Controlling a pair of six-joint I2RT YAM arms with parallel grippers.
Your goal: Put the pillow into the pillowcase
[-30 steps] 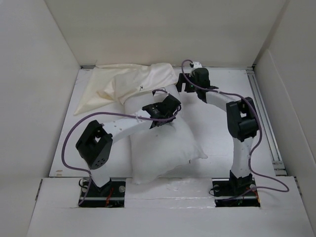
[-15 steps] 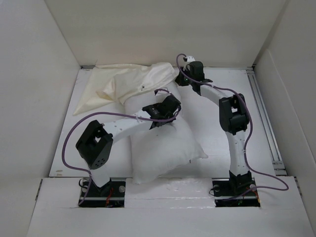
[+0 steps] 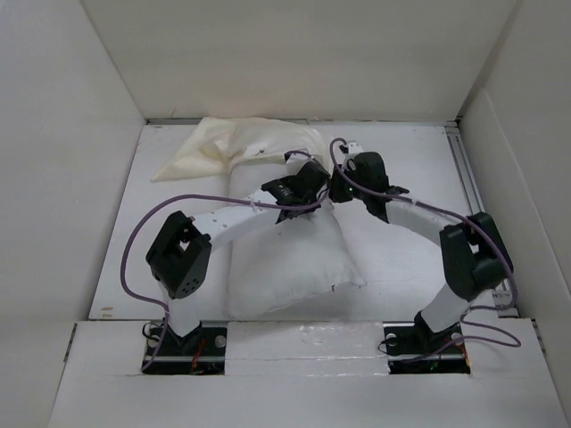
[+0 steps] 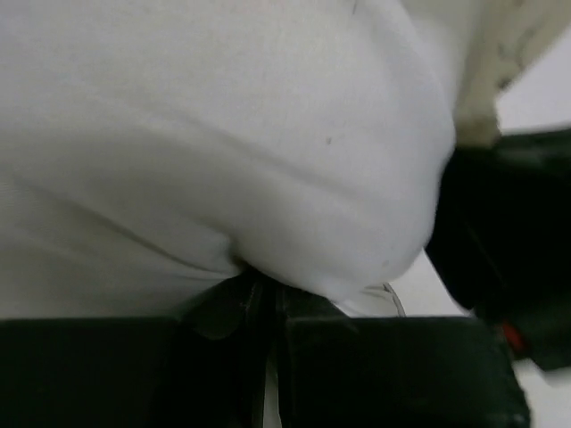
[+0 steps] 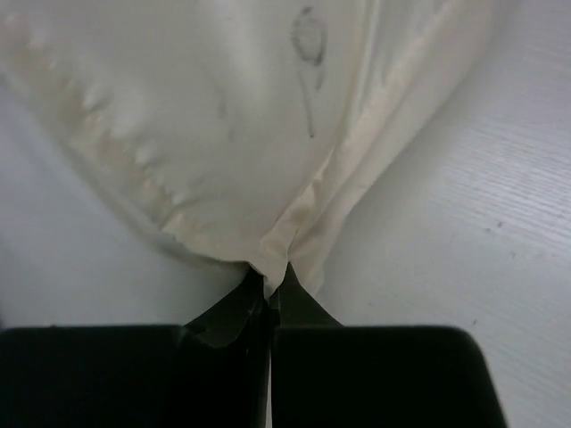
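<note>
The plump white pillow lies mid-table, its far end meeting the cream pillowcase bunched at the back left. My left gripper sits at the pillow's far right corner; in the left wrist view the jaws are shut on a pinched fold of the pillow. My right gripper is right beside it. The right wrist view shows it shut on a gathered edge of the pillowcase, which has thin dark marks. Both pinches, left gripper and right gripper, sit at the very fingertips.
White walls enclose the table on the left, back and right. A metal rail runs along the right side. Purple cables loop off both arms. The right arm's black body fills the right of the left wrist view.
My right gripper has shut on the pillowcase edge and pulled back toward the pillow's far corner, bunching the pillowcase. The left arm pushed the pillow slightly farther back.
</note>
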